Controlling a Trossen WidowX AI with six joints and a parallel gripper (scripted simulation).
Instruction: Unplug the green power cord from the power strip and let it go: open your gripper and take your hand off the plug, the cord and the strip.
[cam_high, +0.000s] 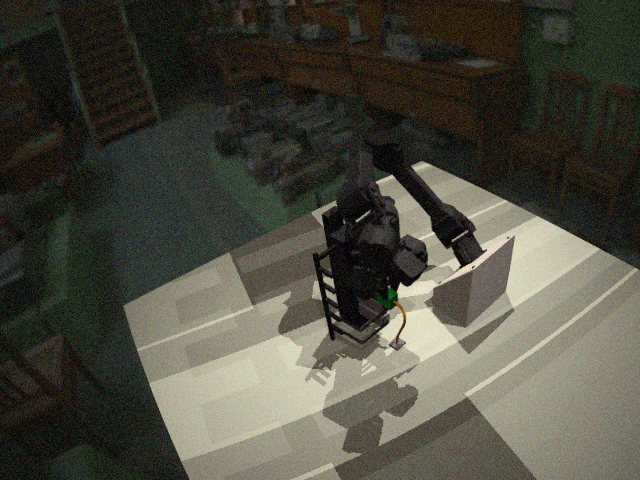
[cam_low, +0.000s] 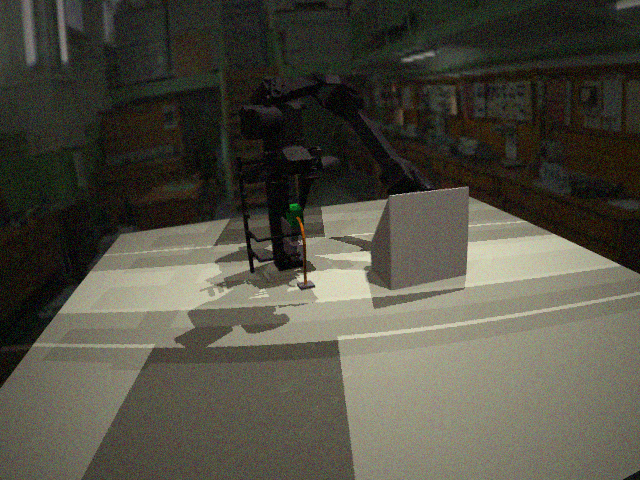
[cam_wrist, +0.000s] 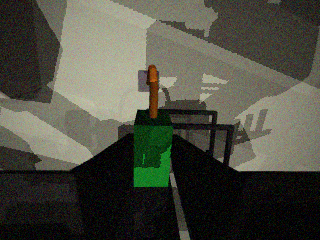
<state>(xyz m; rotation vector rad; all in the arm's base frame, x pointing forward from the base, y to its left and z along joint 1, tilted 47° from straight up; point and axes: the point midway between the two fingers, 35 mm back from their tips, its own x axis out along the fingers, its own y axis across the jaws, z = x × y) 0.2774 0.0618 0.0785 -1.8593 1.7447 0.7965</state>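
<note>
The green plug is between the two dark fingers of my gripper, which is shut on it. An orange cord curves from the plug down to a small flat plate on the table. A dark upright column, seemingly the power strip, stands right beside the plug. The hand and shadow hide much of it. Whether the plug's prongs are in a socket or clear of it, I cannot tell.
A black ladder-like wire frame stands against the column. A pale wedge-shaped panel stands to the right, with my arm's dark lower part behind it. Striped shadows cross the table.
</note>
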